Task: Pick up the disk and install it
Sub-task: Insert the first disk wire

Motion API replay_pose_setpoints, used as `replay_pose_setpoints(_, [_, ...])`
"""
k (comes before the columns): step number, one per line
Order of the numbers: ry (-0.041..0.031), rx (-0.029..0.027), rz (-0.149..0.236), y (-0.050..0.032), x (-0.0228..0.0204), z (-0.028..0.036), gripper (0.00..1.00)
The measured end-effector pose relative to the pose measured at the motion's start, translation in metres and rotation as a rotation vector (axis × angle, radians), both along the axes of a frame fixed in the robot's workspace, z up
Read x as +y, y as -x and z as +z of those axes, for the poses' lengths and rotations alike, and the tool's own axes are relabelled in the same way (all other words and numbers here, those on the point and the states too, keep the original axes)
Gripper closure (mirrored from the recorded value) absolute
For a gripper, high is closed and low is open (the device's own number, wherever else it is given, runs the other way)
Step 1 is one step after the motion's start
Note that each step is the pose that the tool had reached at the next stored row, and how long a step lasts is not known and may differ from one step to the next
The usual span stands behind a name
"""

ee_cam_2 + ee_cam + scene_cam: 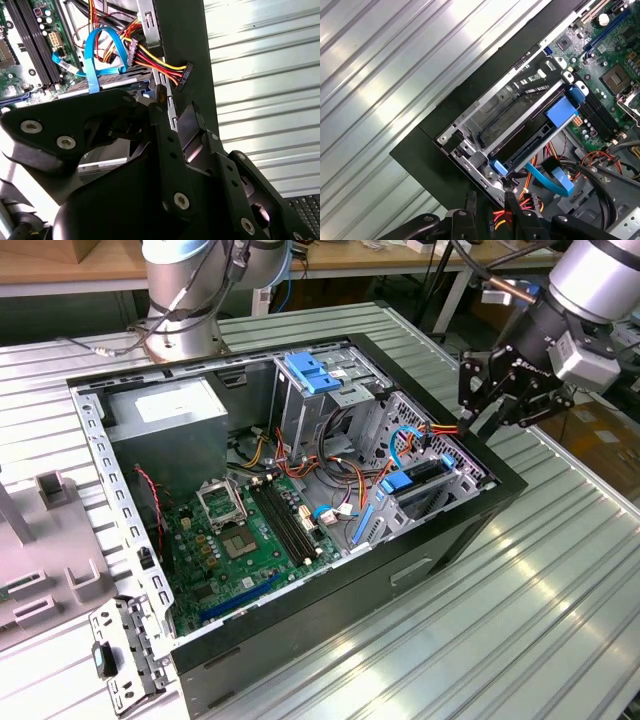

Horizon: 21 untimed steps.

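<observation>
Disk (530,127) sits in the case's (470,530) bay; our gripper (478,410) hovers at its 2 o'clock, jaws' opening unclear, nothing visibly held.

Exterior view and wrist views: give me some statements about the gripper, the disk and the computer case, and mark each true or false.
1. The computer case lies open, motherboard exposed. True.
2. The gripper hangs over the power supply. False: it is at the case's edge on the exterior view's right.
3. The disk sits in the drive cage. True.
4. The case rests on wood. False: on a ribbed metal table.
</observation>
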State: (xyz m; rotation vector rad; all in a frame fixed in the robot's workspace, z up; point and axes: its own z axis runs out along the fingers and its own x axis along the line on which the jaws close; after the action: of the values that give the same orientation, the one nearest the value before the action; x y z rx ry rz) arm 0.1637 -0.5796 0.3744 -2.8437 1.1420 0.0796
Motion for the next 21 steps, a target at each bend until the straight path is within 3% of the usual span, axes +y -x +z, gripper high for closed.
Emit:
replay_pose_setpoints(2, [0.0007,-0.0001,0.006,-0.0021,0.0002,-0.006,0.64])
replay_pose_setpoints(4, [0.001,0.0,0.013,-0.0034,0.0016,-0.0082,0.64])
replay_pose_setpoints(7, [0.0009,0.0,0.031,-0.0046,0.0026,-0.0087,0.64])
replay_pose_setpoints(12, [0.0008,-0.0001,0.05,-0.0125,0.0082,-0.0097,0.64])
replay_pose_setpoints(21, [0.0009,0.0,0.056,-0.0125,0.0088,-0.0108,0.65])
